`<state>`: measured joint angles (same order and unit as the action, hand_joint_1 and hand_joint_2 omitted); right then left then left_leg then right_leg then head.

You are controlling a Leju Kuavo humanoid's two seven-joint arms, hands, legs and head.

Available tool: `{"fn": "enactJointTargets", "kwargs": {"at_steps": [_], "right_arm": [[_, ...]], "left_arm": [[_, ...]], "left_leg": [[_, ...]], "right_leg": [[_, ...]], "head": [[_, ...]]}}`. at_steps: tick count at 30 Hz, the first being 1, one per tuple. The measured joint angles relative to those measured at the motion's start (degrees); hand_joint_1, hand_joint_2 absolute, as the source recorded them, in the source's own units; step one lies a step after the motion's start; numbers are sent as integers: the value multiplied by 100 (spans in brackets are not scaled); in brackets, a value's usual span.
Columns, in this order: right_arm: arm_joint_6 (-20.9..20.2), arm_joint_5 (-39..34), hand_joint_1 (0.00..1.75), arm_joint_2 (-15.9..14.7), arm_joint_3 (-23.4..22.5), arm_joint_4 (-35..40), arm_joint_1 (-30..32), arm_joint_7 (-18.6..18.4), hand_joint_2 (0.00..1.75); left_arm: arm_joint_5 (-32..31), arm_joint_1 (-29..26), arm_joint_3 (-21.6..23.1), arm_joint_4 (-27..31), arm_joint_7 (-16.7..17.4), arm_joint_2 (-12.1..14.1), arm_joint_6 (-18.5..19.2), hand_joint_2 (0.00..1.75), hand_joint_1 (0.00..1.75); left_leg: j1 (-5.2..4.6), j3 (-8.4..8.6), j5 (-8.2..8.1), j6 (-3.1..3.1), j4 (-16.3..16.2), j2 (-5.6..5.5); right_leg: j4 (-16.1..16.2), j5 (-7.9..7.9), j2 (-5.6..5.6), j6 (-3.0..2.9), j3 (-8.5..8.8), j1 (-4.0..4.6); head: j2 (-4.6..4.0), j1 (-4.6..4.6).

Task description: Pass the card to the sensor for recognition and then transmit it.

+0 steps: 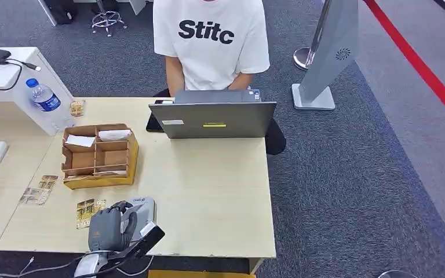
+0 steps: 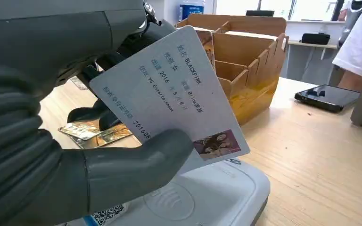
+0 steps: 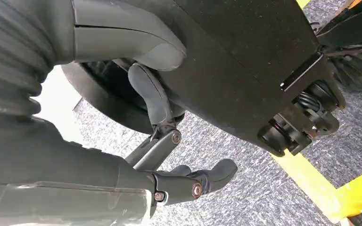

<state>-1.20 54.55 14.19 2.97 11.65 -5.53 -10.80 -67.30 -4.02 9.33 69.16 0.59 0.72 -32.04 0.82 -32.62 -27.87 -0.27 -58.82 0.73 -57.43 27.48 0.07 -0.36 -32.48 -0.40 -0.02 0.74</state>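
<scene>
Left hand (image 2: 75,155) is pinching the card (image 2: 169,94) by its lower edge, holding it tilted just above the sensor (image 2: 207,197); thin, stiff, slippery, so edge grip suits. Right hand (image 3: 169,141) is hanging, fingers apart. Beyond the sensor, a cardboard box (image 1: 98,155), then a laptop (image 1: 214,119) on the counter (image 1: 208,197).

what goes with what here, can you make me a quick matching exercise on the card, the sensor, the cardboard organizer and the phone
Things:
1. card
2. sensor
3. cardboard organizer
4. phone

Places:
A. on the desk beside the laptop
B. held in the left hand
C. white, on the desk under the card
D. brown, behind the sensor, papers in its back compartments

Pairs: 1-B, 2-C, 3-D, 4-A
</scene>
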Motion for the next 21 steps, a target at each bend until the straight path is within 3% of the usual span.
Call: {"fn": "enactJointTargets", "kwargs": {"at_steps": [12, 14, 17, 21], "right_arm": [[-22, 0, 0, 0, 0, 0, 1, -22, 175], [-105, 0, 0, -2, -2, 0, -3, 70, 175], [-216, 0, 0, -26, -2, 0, -17, 137, 175], [-245, 0, 0, -35, -2, 0, -18, 146, 175]], "left_arm": [[-57, 45, -83, -54, -208, 4, -214, 175, 175], [-587, 379, -85, 111, 171, 270, -87, 175, 175], [-470, 1705, -294, 122, -8, 998, 553, 175, 175], [-529, 2333, -496, 122, -109, 1294, 529, 175, 175]], "left_leg": [[0, 6, 1, -1, -3, 0], [10, -13, 21, -3, -7, -14], [30, -54, 51, -31, -2, -59], [29, -25, 55, -38, 3, -38]], "right_leg": [[0, 0, 1, 0, -10, 0], [0, -5, -7, -2, -31, 9], [-6, -35, -56, -35, -33, 24], [-10, -38, -34, -40, -24, 23]], "head": [[-2, 0], [-2, 0], [-2, -37], [-2, 0]]}}
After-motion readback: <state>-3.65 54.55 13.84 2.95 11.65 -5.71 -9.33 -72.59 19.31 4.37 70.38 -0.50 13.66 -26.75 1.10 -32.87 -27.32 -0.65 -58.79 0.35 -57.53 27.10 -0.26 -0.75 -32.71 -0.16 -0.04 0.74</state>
